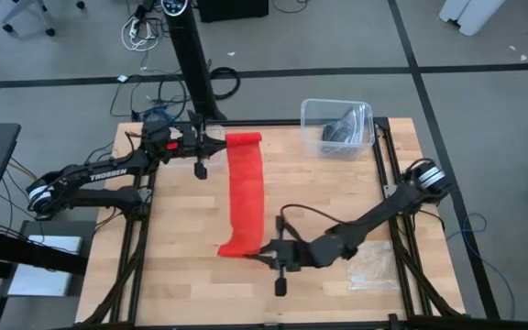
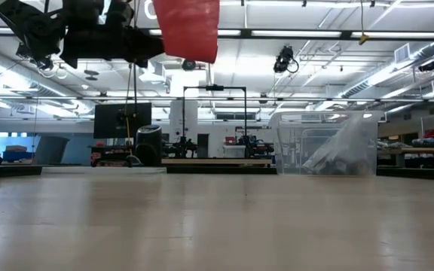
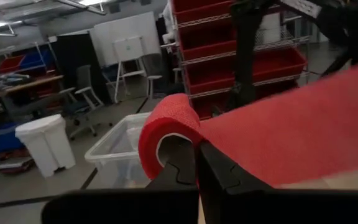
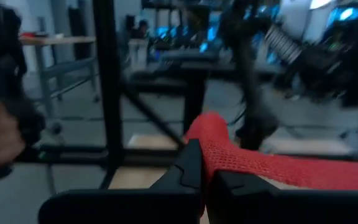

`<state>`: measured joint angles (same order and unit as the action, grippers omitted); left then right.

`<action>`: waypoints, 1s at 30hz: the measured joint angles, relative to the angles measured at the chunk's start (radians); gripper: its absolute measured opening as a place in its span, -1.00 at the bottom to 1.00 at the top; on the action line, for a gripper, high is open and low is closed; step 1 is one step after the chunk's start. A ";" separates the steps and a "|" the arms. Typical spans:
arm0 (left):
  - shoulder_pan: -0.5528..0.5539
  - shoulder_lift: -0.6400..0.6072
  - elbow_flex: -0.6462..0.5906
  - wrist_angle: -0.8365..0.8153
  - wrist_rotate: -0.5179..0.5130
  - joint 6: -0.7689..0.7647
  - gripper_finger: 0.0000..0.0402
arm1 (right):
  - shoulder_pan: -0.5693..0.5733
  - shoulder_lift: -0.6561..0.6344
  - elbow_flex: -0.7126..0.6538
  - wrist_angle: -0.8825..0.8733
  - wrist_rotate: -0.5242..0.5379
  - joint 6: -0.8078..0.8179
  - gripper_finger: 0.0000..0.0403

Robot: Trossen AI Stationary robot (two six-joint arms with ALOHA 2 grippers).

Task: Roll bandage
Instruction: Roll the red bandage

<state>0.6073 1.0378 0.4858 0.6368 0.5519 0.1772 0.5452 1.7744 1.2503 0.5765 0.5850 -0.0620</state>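
Note:
The bright red bandage (image 1: 243, 194) is a long flat band that runs from the table's far side to its near side, held up between my two grippers. My left gripper (image 1: 216, 142) is shut on its far end, at the table's far edge. My right gripper (image 1: 262, 251) is shut on its near end. In the low view the band's far part (image 2: 188, 26) hangs high above the bare tabletop, beside my left arm (image 2: 89, 38). The band also shows in the left wrist view (image 3: 291, 130) and in the right wrist view (image 4: 272, 165). My left gripper pinches the bandage's far end (image 3: 194, 138) between its two shut fingers, coming level from the table's left, across the band. The end curls over the fingertips in a small loop (image 3: 160, 127). The band is lifted clear of the table. My right gripper pinches the bandage's near end (image 4: 211, 155) between its two shut fingers, coming about level from the table's right, across the band. The end bunches at the fingertips, and the band stretches away from them toward my left gripper.
A clear plastic bin (image 1: 337, 128) with dark things in it stands at the table's far right; it also shows in the low view (image 2: 326, 147). A clear crinkly plastic bag (image 1: 374, 266) lies at the near right. Black frame rails run along the table's sides.

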 joint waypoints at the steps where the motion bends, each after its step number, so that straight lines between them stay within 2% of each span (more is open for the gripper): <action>1: -0.002 0.000 -0.005 0.006 0.006 -0.001 -1.00 | 0.006 -0.020 0.000 -0.002 0.028 -0.026 -1.00; 6: -0.028 0.000 -0.082 0.081 0.011 -0.027 -1.00 | 0.016 -0.119 0.000 -0.002 0.100 -0.162 -1.00; 13: -0.108 0.000 -0.179 0.175 0.009 -0.058 -1.00 | -0.052 -0.203 0.000 0.002 0.110 -0.266 -1.00; 21: -0.240 0.013 -0.196 0.164 -0.026 -0.053 -1.00 | -0.153 -0.260 0.000 0.005 0.107 -0.360 -1.00; 30: -0.319 0.091 -0.196 0.141 -0.062 -0.046 -1.00 | -0.252 -0.324 0.000 -0.003 0.103 -0.423 -1.00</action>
<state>0.2879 1.1289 0.2897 0.7773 0.4899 0.1314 0.2932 1.4507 1.2503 0.5735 0.6876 -0.4851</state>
